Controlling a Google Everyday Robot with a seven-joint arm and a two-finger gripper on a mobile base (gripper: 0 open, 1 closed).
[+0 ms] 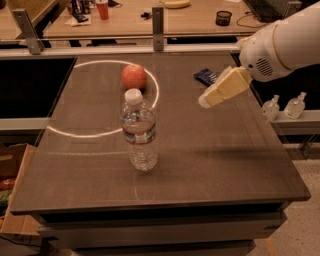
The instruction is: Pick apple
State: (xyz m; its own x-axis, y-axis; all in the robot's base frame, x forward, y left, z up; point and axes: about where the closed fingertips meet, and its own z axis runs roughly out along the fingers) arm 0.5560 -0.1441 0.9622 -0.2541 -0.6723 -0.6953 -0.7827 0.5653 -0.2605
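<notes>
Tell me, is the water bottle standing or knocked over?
Standing upright: the water bottle rests on its base on the table, with its cap on top. The claw hovers above the table, clear of the bottle.

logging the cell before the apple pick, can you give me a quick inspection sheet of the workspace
surface: dark table with a white ring marked on it
job's things: apple at the far side, inside the ring, nothing touching it
clutter: water bottle upright, capped, on the near side of the apple; dark packet to the right of the apple
grippers: hand above the table, right of the apple, close to the packet, not at the apple
cables: a thin dark one on the bench behind, at the right
surroundings: bench behind with a red cup and a banana; two small bottles on a ledge at the right; cardboard box at the left
</notes>
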